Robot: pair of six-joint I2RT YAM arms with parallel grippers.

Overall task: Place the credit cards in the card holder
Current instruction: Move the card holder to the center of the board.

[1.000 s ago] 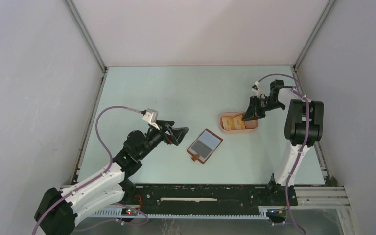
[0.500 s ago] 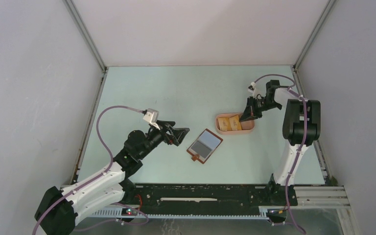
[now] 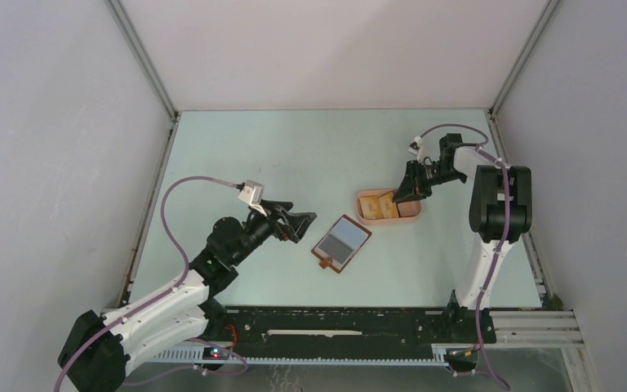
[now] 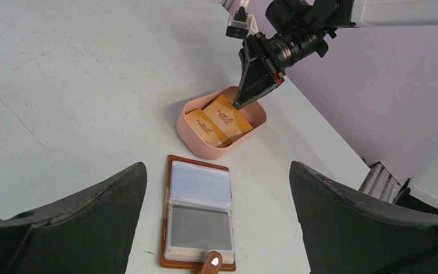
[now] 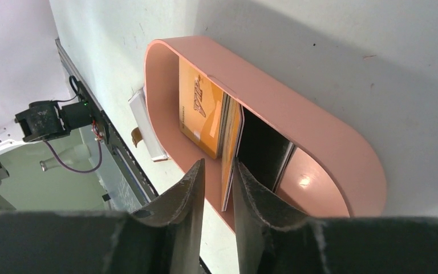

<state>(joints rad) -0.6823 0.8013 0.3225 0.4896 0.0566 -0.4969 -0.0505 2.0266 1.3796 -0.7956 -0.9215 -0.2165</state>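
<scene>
The card holder (image 3: 342, 242) lies open on the table, a reddish-brown wallet with clear sleeves and a grey card in the near sleeve (image 4: 198, 228). My left gripper (image 3: 306, 227) hovers open just left of it, its fingers wide on either side in the left wrist view. The credit cards (image 3: 380, 206), orange ones (image 4: 222, 121) and a dark one (image 5: 262, 151), stand in the pink tray (image 3: 412, 215). My right gripper (image 3: 400, 196) dips into the tray's right end. Its jaws are narrowly apart, and an orange card's edge (image 5: 228, 188) shows in the gap.
The pink tray's wall (image 4: 197, 142) sits just beyond the card holder. The holder shows edge-on (image 5: 146, 123) past the tray's far end. Enclosure walls stand at both sides, and a black rail (image 3: 335, 322) runs along the near edge.
The right gripper has moved left, and the pink tray has slid left with it. The left arm and the card holder have not moved.
</scene>
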